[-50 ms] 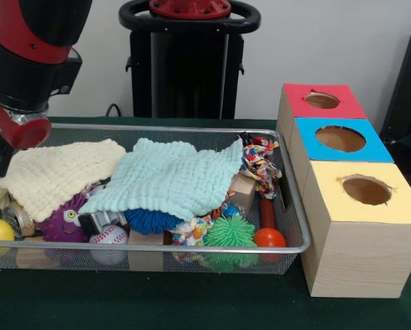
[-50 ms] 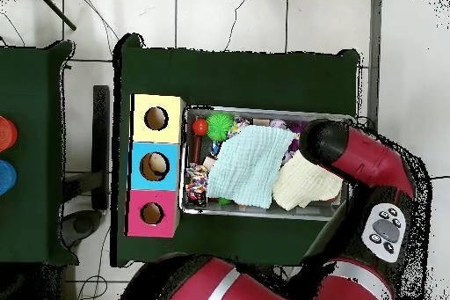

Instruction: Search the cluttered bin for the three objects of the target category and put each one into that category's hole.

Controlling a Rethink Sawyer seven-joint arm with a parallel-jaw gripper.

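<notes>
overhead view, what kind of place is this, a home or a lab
Most likely a robotics lab. A red arm reaches over a green-clothed table on a tiled floor, with a wire bin of toys beside a sorting box with three coloured holes, and loose cables.

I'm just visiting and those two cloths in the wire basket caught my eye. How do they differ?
The mint green cloth lies in the middle of the wire basket; the pale yellow cloth lies toward the end farthest from the coloured boxes. The green one covers a blue spiky ball, while the yellow one sits beneath the robot's arm. Both are waffle-textured and draped over toys.
</notes>
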